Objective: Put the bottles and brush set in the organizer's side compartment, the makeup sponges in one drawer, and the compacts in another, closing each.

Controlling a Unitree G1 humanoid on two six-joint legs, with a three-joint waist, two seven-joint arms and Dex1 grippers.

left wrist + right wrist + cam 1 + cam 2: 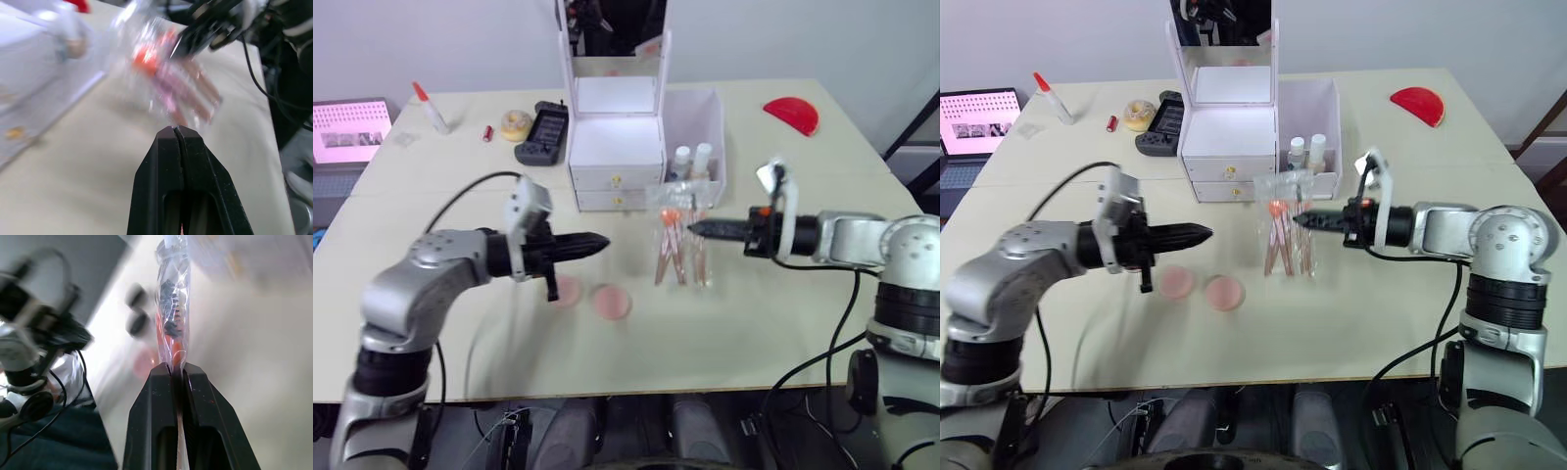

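A: While the right gripper (1299, 219) pinches the brush set (1285, 238) bag, where's it hanging?
B: Above the table (1381, 313), just in front of the organizer (1234, 157); bottles (1306, 152) in side compartment.
A: Left gripper (1205, 233)?
B: Fingers pressed together, holding nothing, over two pink makeup sponges.

Organizer (617, 147) mirror top cut off; bottles (692, 162) half hidden inside.
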